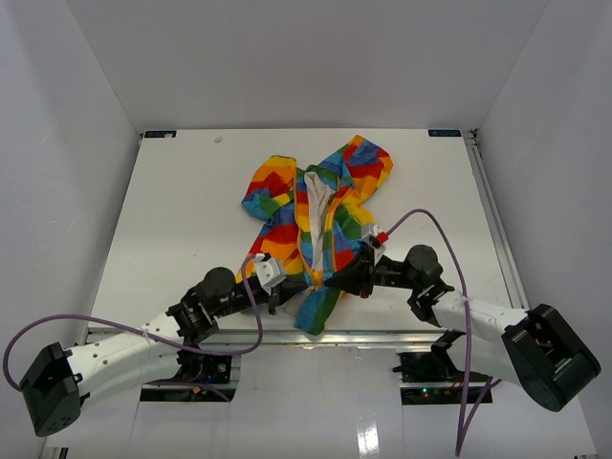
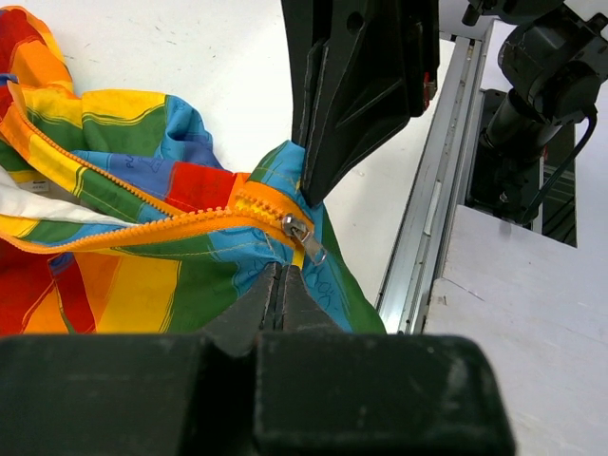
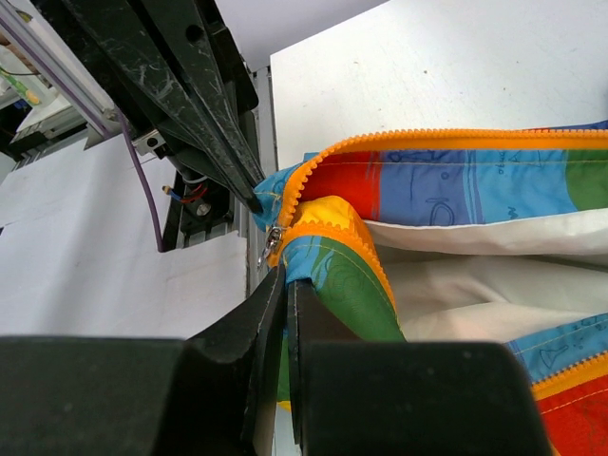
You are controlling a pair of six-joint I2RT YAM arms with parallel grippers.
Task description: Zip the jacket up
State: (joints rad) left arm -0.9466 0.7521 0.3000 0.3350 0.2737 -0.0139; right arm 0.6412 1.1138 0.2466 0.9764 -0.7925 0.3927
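The rainbow patchwork jacket lies open on the white table, its white lining showing and its hood at the far end. The orange-yellow zipper is joined only at the bottom hem, where the metal slider sits. My left gripper is shut on the blue-green hem fabric just below the slider. My right gripper is shut on the hem on the other side of the slider. In the top view both grippers, left and right, meet tip to tip at the hem by the near table edge.
An aluminium rail runs along the near table edge right beside the hem. Purple cables loop over both arms. White walls enclose the table at left, right and back.
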